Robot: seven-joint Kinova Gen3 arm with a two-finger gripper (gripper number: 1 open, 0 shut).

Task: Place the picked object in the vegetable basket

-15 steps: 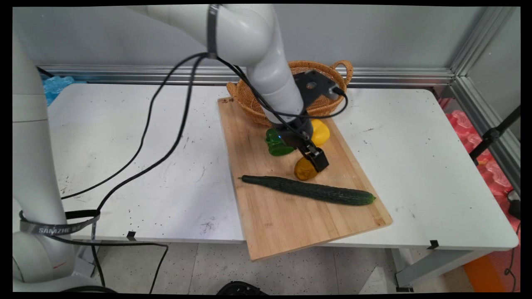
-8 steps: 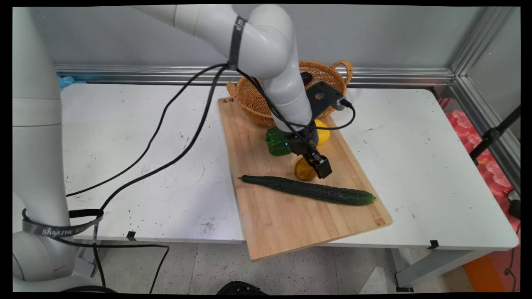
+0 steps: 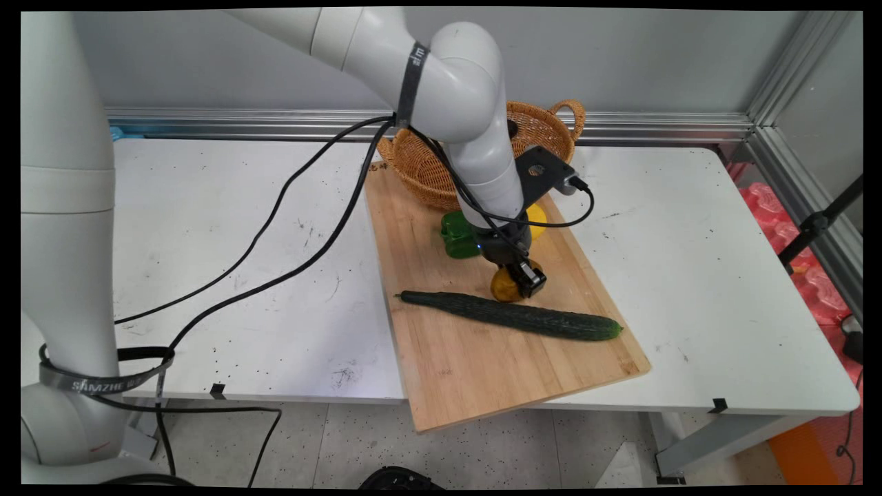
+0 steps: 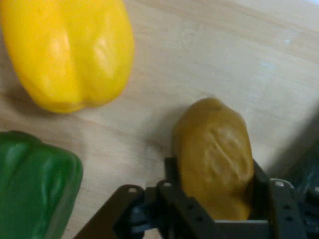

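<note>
The gripper (image 4: 215,199) is seen with jaws pinching the brownish-yellow potato (image 4: 215,158) on the cutting board (image 3: 475,372), just behind the cucumber (image 3: 513,315).

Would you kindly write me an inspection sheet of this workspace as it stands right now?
Surface: white table, scuffed and speckled; wooden cutting board overhangs its near edge.
Things: orange-brown potato-like item between the fingers; yellow pepper, green pepper and cucumber on the board.
Clutter: wicker basket at the board's far end.
Gripper: gripper low over the board, fingers either side of the potato-like item; contact unclear.
Cables: black cables hang from the arm across the table.
Surroundings: grey wall, aluminium frame rail.
</note>
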